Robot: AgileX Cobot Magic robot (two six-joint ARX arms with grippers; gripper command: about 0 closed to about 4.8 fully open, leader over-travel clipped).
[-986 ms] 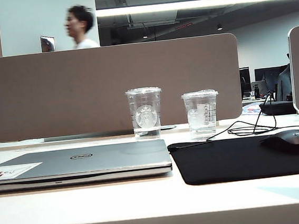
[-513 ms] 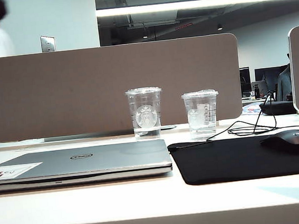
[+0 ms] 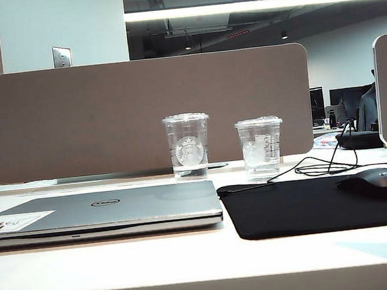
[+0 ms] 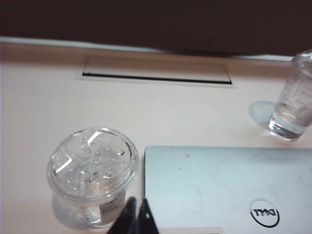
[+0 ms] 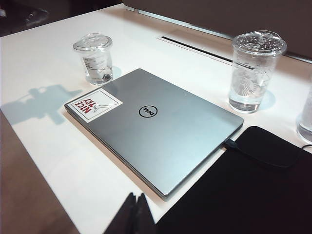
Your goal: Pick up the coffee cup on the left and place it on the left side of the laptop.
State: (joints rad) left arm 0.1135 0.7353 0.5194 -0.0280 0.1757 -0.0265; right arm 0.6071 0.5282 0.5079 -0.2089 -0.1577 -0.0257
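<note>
Since the earlier exterior frames, the passer-by behind the partition and the dark shape above the cup have gone. The coffee cup stands at the desk's left edge, just beside the laptop. Light, thin, slippery and crushable, it wants a gentle mid-wall grip. Left gripper and right gripper are pinched together, empty. Exterior view crops the cup.

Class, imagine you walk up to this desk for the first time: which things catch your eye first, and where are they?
The closed silver Dell laptop lies centre-left on the white desk, a red-and-white sticker at one corner. The short lidded coffee cup stands apart just off its left edge; the taller Starbucks cup stands behind it. A black mouse pad with a mouse lies to the right.
</note>
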